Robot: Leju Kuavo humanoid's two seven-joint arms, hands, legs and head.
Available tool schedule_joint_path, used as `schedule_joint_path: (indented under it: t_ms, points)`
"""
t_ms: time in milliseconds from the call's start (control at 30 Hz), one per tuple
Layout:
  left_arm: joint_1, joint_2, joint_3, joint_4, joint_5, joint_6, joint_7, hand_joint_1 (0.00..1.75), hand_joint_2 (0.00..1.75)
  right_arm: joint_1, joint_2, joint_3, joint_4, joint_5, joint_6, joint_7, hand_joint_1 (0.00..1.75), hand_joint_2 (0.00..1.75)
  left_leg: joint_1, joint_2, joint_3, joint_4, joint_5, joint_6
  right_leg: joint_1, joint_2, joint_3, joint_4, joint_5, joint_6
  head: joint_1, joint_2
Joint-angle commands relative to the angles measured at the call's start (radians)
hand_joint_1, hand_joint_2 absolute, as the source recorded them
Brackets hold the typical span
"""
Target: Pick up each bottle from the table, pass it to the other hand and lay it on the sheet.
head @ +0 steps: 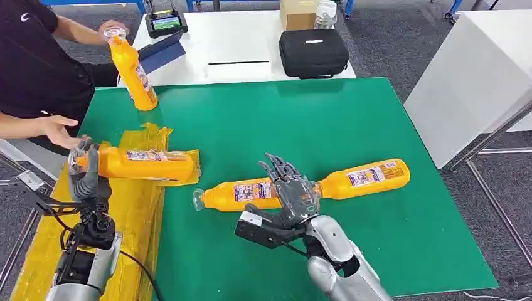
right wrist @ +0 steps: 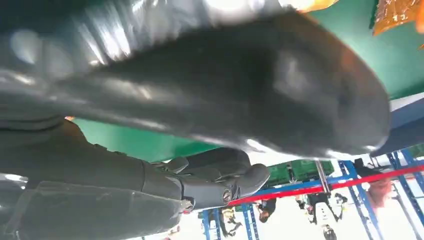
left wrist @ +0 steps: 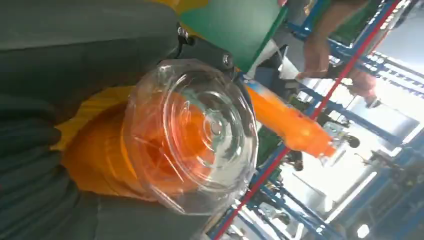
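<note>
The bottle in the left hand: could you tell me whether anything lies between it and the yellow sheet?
Nothing visible does. The left hand holds the bottle by its neck end, in the air over the yellow sheet.

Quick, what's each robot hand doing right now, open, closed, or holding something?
Left robot hand: grips the neck end of an orange bottle held above the yellow sheet.
Right robot hand: open, fingers spread, holding nothing.
</note>
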Motion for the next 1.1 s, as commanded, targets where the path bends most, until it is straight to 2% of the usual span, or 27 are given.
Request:
schedule_joint_path:
  t_ms: [33, 200, 233, 467, 500, 533, 567, 667, 733, 967, 1100]
  points:
    - [-0.076, 0.036, -0.053, 0.324, -0.077, 0.005, -0.013, 1.75, 1.75, -0.037, -0.021, 0.025, 0.047, -0.021, 0.008, -0.017, 0.0, 0.0, -0.001, 0.0, 0.003, -0.002, 0.0, 0.0, -0.001, 0.0, 0.003, -0.001, 0.0, 0.0, 0.0, 0.0]
    - [-0.121, 0.043, -0.09, 0.46, -0.145, 0.01, -0.006, 1.75, 1.75, -0.047, -0.018, 0.032, 0.059, -0.036, 0.011, -0.018, 0.0, 0.0, -0.002, -0.002, 0.008, -0.003, 0.001, 0.0, -0.002, -0.003, 0.008, -0.001, -0.001, 0.0, 0.0, 0.0]
    - [-0.133, 0.043, -0.098, 0.491, -0.162, 0.017, -0.015, 1.75, 1.75, -0.047, -0.016, 0.032, 0.059, -0.036, 0.012, -0.018, 0.0, 0.0, -0.002, -0.004, 0.006, -0.002, 0.002, 0.001, -0.002, -0.006, 0.007, -0.001, 0.0, 0.0, 0.0, 0.0]
    - [-0.151, 0.049, -0.104, 0.548, -0.181, 0.021, -0.014, 1.75, 1.75, -0.053, -0.009, 0.036, 0.061, -0.04, 0.017, -0.017, 0.0, 0.0, -0.002, -0.01, 0.01, -0.003, 0.004, 0.001, -0.002, -0.009, 0.012, -0.001, 0.0, -0.001, 0.0, 0.0]
    - [-0.153, 0.051, -0.105, 0.555, -0.186, 0.021, -0.014, 1.31, 1.75, -0.055, -0.009, 0.036, 0.063, -0.04, 0.018, -0.017, 0.0, 0.0, -0.002, -0.011, 0.009, -0.003, 0.004, 0.001, -0.002, -0.01, 0.012, -0.001, 0.0, -0.001, 0.0, 0.0]
    - [-0.163, 0.054, -0.109, 0.574, -0.21, 0.057, -0.022, 0.0, 1.75, -0.054, -0.007, 0.035, 0.062, -0.043, 0.022, -0.014, 0.0, 0.0, -0.001, -0.012, 0.009, -0.002, 0.004, 0.001, -0.001, -0.011, 0.013, -0.001, 0.0, -0.001, 0.0, 0.0]
    - [-0.168, 0.06, -0.128, 0.579, -0.252, 0.093, -0.045, 0.0, 0.0, -0.051, -0.004, 0.032, 0.058, -0.043, 0.023, -0.013, 0.0, 0.0, -0.002, -0.01, 0.01, -0.003, 0.005, 0.001, -0.002, -0.01, 0.013, -0.002, 0.001, -0.001, 0.0, 0.0]
    - [-0.183, 0.064, -0.157, 0.585, -0.361, 0.234, -0.075, 0.0, 0.0, -0.034, 0.0, 0.019, 0.034, -0.032, 0.044, -0.004, 0.0, 0.0, -0.002, -0.01, 0.009, -0.003, 0.005, 0.001, -0.002, -0.01, 0.012, -0.001, 0.001, -0.001, 0.0, 0.0]
    - [-0.182, 0.066, -0.165, 0.581, -0.396, 0.276, -0.079, 0.0, 0.0, -0.03, 0.0, 0.018, 0.03, -0.029, 0.049, -0.004, 0.0, 0.0, 0.0, -0.009, 0.006, -0.001, 0.005, 0.0, 0.0, -0.01, 0.008, -0.001, 0.002, -0.001, 0.0, 0.0]
    - [-0.157, 0.061, -0.146, 0.541, -0.459, 0.334, -0.099, 0.0, 0.0, -0.033, 0.0, 0.016, 0.032, -0.027, 0.064, -0.012, 0.0, 0.0, -0.001, -0.007, 0.004, -0.001, 0.006, -0.001, -0.001, -0.008, 0.005, -0.001, 0.003, -0.001, 0.0, 0.0]
    - [-0.143, 0.048, -0.096, 0.503, -0.504, 0.374, -0.128, 0.0, 0.0, -0.046, 0.0, 0.021, 0.049, -0.035, 0.075, -0.021, 0.0, 0.0, -0.001, -0.007, 0.0, -0.001, 0.007, -0.001, -0.001, -0.008, 0.001, -0.001, 0.004, -0.001, 0.0, 0.0]
